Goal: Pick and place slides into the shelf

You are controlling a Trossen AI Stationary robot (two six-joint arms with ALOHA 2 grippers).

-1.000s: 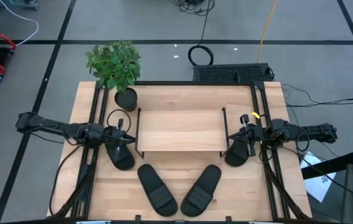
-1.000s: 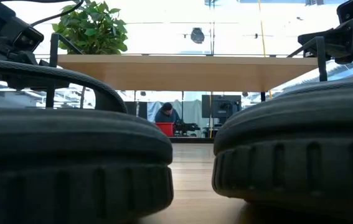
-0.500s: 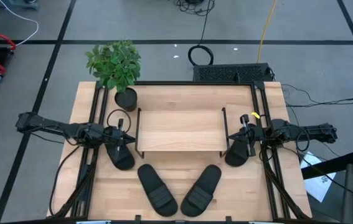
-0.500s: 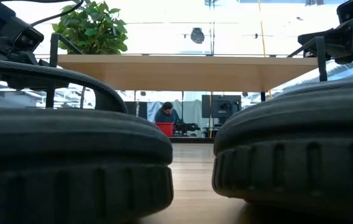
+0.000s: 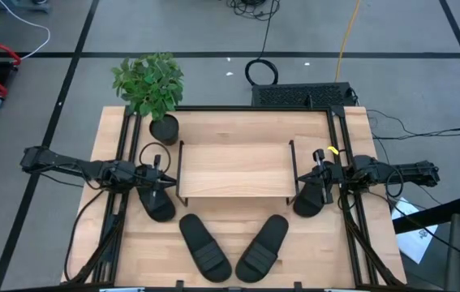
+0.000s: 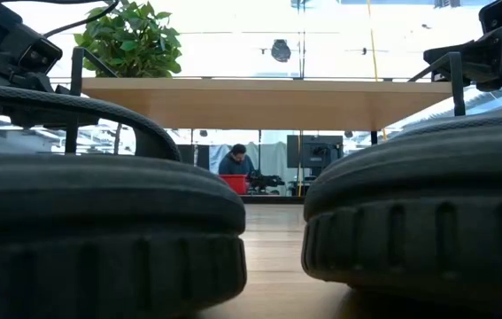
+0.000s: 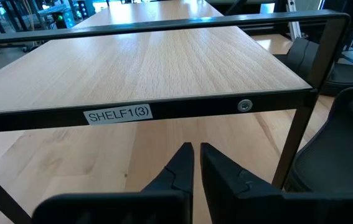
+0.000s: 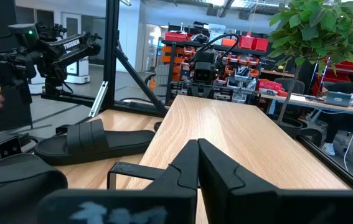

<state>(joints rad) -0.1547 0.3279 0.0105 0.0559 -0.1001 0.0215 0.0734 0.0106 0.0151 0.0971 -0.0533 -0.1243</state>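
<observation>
The shelf (image 5: pixel 234 170) stands mid-table, its light top board on black wire legs. Four black slides lie sole-down on the table. One (image 5: pixel 156 203) is by the shelf's left end and one (image 5: pixel 308 199) by its right end. Two more (image 5: pixel 205 243) (image 5: pixel 262 246) lie near the near edge. My left gripper (image 5: pixel 163 180) (image 7: pixel 196 155) hovers shut at the shelf's left end, level with the top board (image 7: pixel 145 62). My right gripper (image 5: pixel 316 180) (image 8: pixel 198 152) hovers shut at the right end. Neither touches a slide.
A potted plant (image 5: pixel 150 85) stands at the table's far left corner. A black frame (image 5: pixel 230 108) runs along the table's far edge and sides. In the low view the two near slides (image 6: pixel 100 230) (image 6: pixel 419 221) block most of the sight. People show in the room behind.
</observation>
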